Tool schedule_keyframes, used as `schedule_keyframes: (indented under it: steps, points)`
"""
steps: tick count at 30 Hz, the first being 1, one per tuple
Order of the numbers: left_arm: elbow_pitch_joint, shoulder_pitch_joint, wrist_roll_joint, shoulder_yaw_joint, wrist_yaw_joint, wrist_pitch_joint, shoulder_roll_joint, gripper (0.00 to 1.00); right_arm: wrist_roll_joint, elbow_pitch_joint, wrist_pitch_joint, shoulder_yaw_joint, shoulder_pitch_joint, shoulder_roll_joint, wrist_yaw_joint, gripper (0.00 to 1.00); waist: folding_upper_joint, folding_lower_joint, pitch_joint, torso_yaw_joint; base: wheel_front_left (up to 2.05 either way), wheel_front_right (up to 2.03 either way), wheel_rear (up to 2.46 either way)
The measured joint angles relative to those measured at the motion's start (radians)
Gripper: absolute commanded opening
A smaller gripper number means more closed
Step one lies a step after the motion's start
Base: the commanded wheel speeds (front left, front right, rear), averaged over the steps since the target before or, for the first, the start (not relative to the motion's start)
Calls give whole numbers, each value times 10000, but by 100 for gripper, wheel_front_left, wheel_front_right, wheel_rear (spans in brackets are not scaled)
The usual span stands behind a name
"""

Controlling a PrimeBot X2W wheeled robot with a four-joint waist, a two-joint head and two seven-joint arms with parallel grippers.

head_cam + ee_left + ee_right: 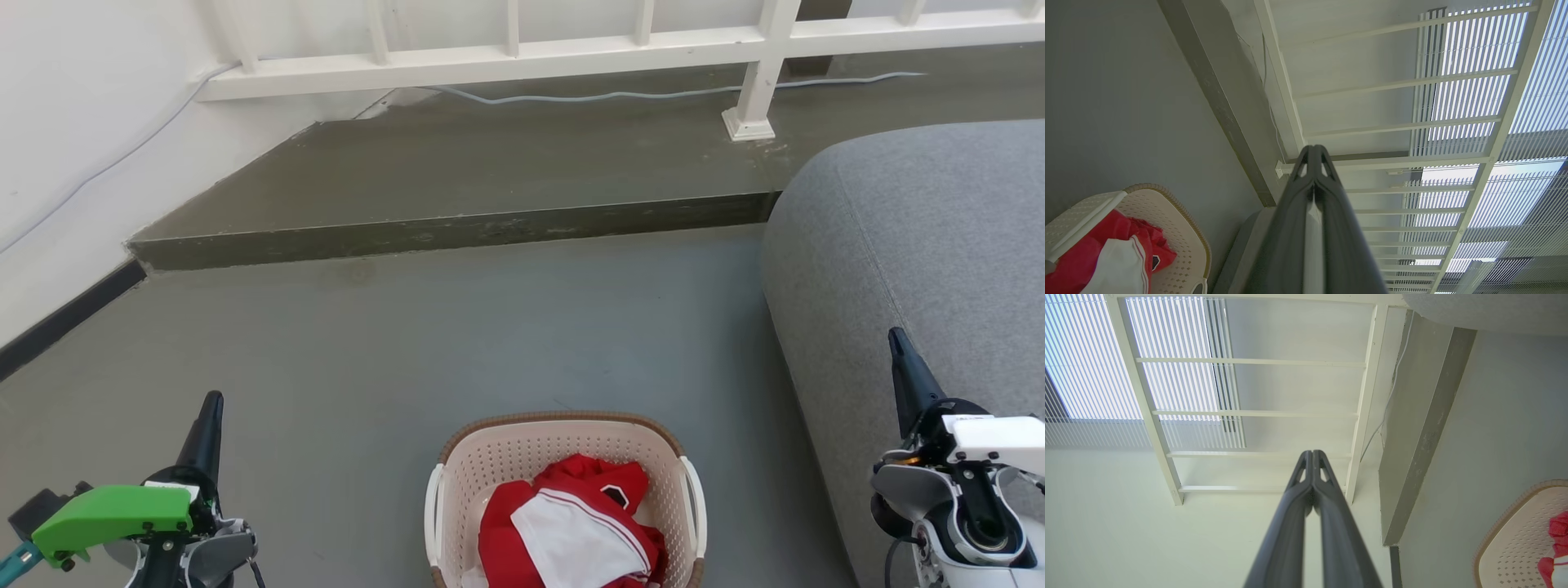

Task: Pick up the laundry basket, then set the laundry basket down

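Note:
The laundry basket (522, 449) stands on the grey floor at the bottom middle of the head view, cream and perforated with a brown rim and white side handles. Red and white clothes (571, 523) lie inside it. My left gripper (211, 408) is at the lower left, well left of the basket, fingers pressed together and holding nothing. My right gripper (898, 343) is at the lower right, in front of the sofa, also shut and holding nothing. The basket (1180, 220) sits at the lower left of the left wrist view, beside my left gripper (1314, 152). Its rim (1506, 514) edges the right wrist view, right of my right gripper (1312, 455).
A grey sofa (922, 245) fills the right side, close to the basket. A raised concrete step (457, 233) crosses the floor ahead, with a white railing (506, 57) and a loose cable (620, 96) behind it. A white wall (73, 147) with a dark skirting closes the left.

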Motion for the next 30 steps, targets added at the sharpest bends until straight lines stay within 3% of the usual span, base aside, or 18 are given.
schedule_keyframes:
  steps: [8,30]
  points:
    - [35,-1,-686,105,-75,219,-8,0,698,31,196,-169,-28,29,4,0,0,0,-36,39,0,0,0]
    - [35,-2,-688,113,-75,219,-17,0,765,35,196,-190,-31,29,4,0,0,0,-35,38,0,0,0]
